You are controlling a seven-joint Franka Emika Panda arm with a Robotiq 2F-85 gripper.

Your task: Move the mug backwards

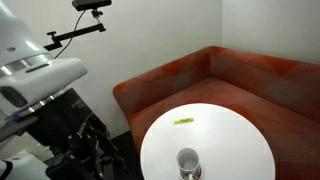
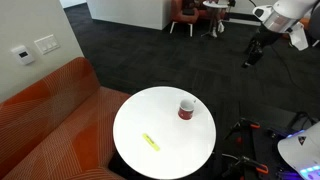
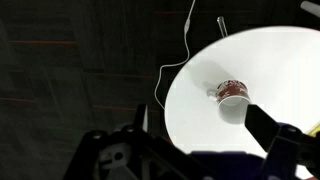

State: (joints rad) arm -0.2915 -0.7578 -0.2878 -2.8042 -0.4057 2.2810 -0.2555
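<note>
The mug (image 1: 188, 160) is small and white with reddish markings and a light inside. It stands upright on the round white table (image 1: 230, 130) near one edge. It also shows in an exterior view (image 2: 186, 108) and in the wrist view (image 3: 232, 95). My gripper (image 2: 250, 58) hangs in the air well off the table's edge, apart from the mug and higher than it. In the wrist view its two dark fingers (image 3: 205, 135) are spread wide with nothing between them, and the mug lies beyond the right finger.
A small flat yellow-green item (image 2: 150, 141) lies on the table away from the mug. An orange sofa (image 1: 250, 75) curves round the table's far side. The robot base and cables (image 1: 80, 150) stand on a black stand beside the table.
</note>
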